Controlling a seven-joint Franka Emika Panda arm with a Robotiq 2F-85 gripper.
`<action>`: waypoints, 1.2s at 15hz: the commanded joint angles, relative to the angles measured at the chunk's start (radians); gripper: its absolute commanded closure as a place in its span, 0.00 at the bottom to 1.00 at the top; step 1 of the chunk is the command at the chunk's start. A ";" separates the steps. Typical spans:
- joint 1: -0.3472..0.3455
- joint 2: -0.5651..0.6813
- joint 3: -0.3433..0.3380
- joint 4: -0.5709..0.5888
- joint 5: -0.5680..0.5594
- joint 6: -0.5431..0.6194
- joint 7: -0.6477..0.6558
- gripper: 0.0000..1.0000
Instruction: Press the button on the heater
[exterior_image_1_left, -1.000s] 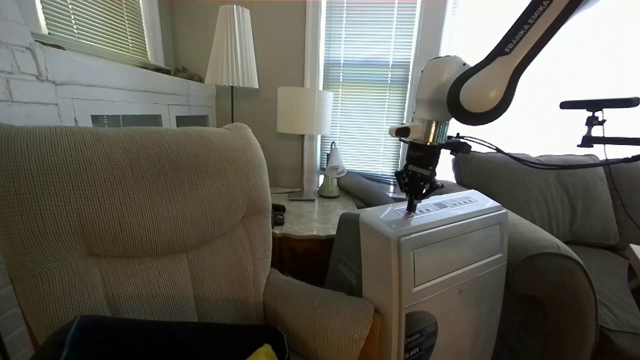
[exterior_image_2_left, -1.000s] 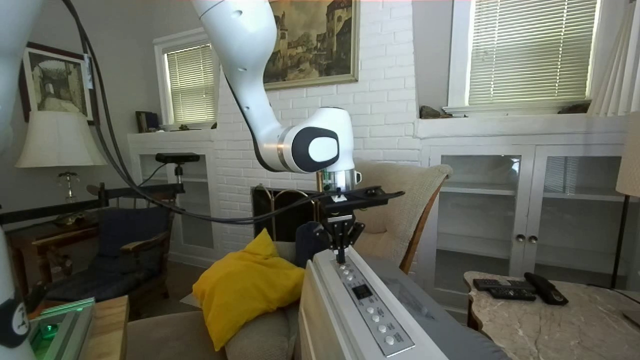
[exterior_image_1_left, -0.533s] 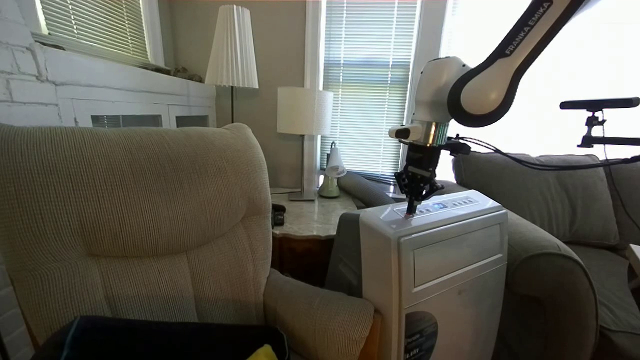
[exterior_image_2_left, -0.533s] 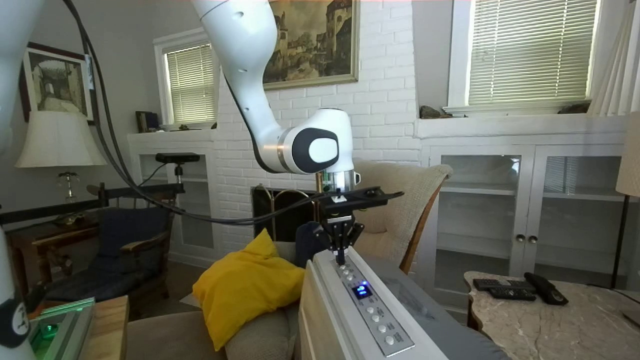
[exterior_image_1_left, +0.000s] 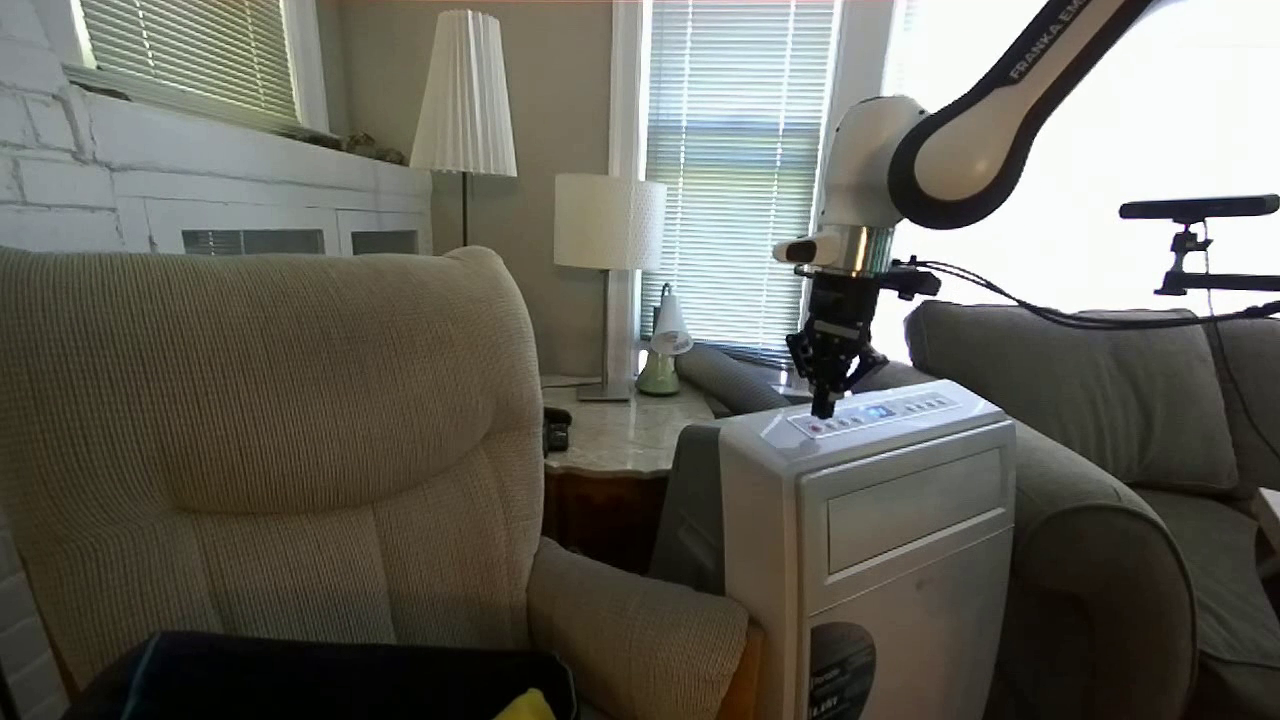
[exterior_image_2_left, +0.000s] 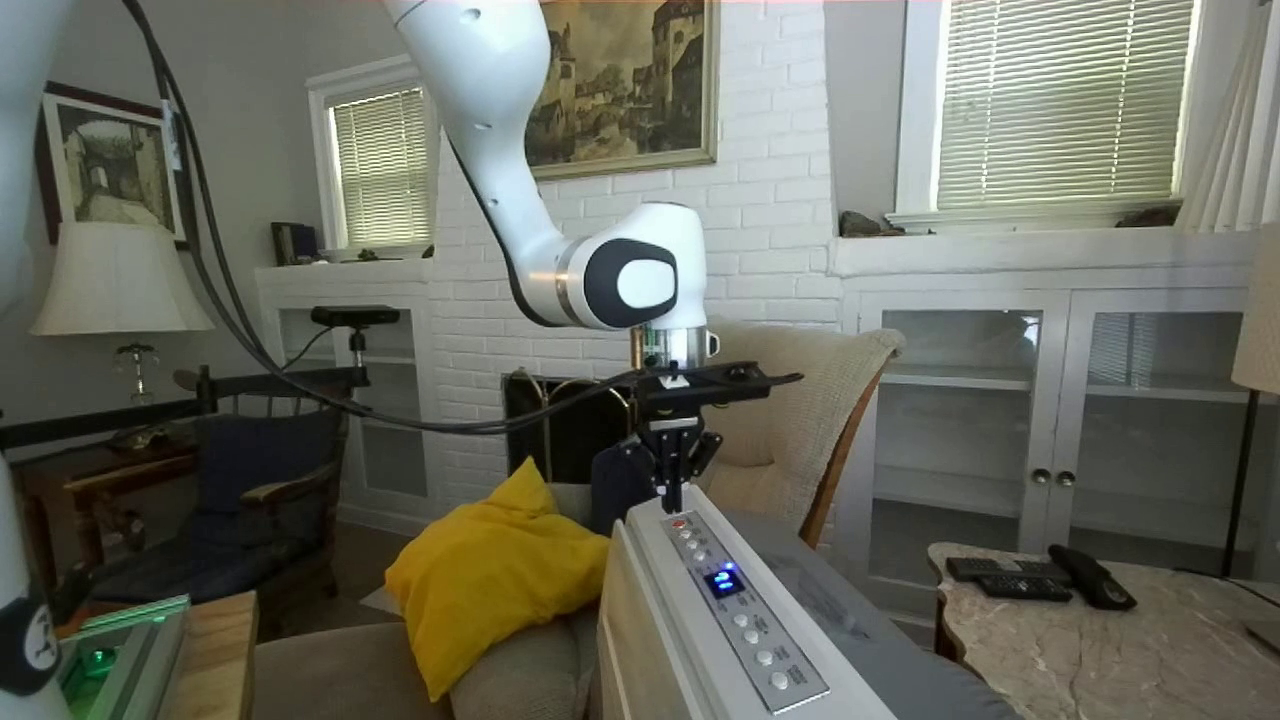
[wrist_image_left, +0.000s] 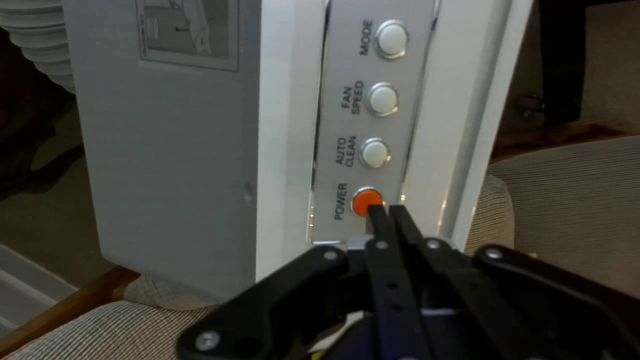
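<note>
At left of frame in an exterior view, a beige armchair; near centre, a pale table lamp. Right of centre, gripper pointing down, fingers together, tips close to the power button, orange in the wrist view; contact cannot be told. Beneath, the white heater stands in the lower right, display lit blue; grey sofa at far right.

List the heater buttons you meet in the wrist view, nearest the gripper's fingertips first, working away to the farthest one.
Starting from the gripper, going up the picture: orange POWER button → white AUTO CLEAN button → white FAN SPEED button → white MODE button.
</note>
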 joint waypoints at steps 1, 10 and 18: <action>-0.028 -0.120 0.029 0.000 0.087 -0.212 -0.015 0.60; -0.002 -0.347 -0.099 -0.021 0.175 -0.466 0.323 0.00; 0.011 -0.420 -0.163 -0.039 0.133 -0.449 0.574 0.00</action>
